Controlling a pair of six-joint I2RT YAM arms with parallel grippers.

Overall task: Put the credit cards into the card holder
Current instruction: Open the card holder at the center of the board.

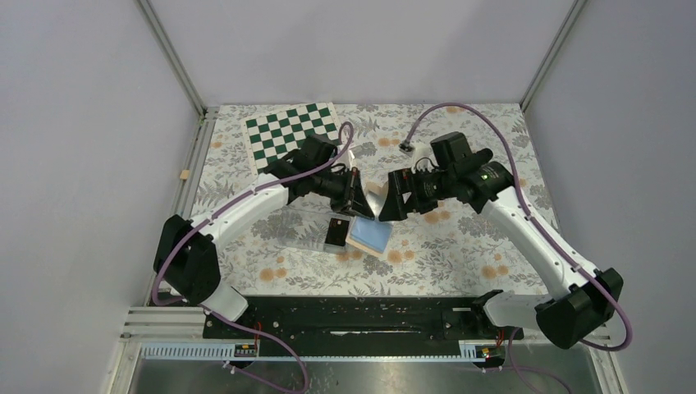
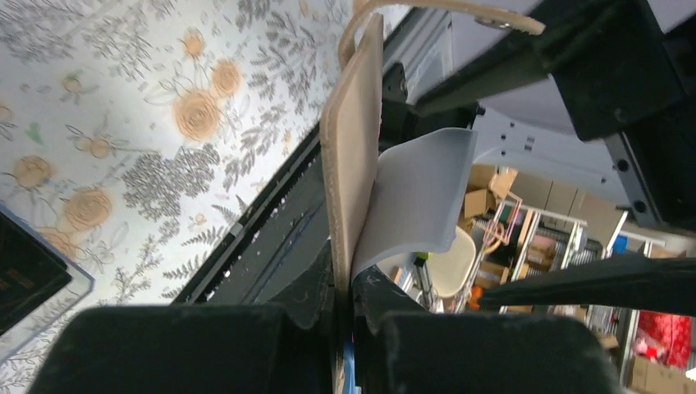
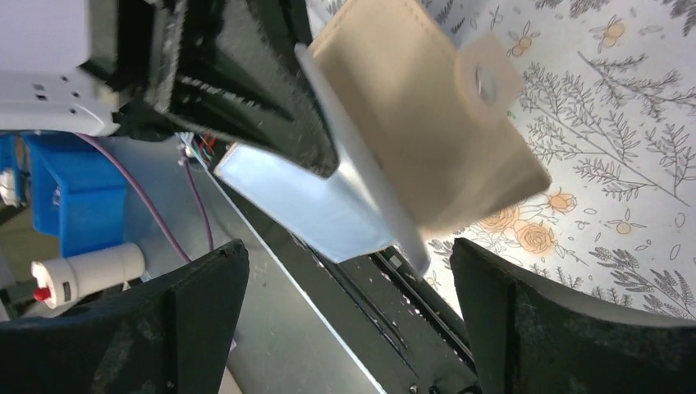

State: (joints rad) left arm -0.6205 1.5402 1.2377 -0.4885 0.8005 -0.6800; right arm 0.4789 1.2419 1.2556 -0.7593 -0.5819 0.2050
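Overhead, starting at the left, I saw the green-and-white checkered mat at the back of the floral counter, its near right corner covered by the left arm. Nearer me, a clear tray was hard to pick out against the pattern. A black credit card lay at its right end, and I could not tell whether it was one card or a stack. The left wrist camera caught only a corner of that card, cut off by the frame edge.

The left fingers were clenched on the card holder, pinching its tan cover edge-on; the pinch itself was lost in shadow. The holder hung open just right of the tray, with the tan cover raised and the light blue lining dropping toward me. I could not tell whether that lower flap touched the counter. A snap tab stuck out from the cover's top edge. The pockets were hidden in every view, so I could not say whether any card sat inside.

Further right, the right fingers stood wide apart, released and gripping nothing, with the holder showing in the gap beyond them. From above, their tips showed beside the holder.
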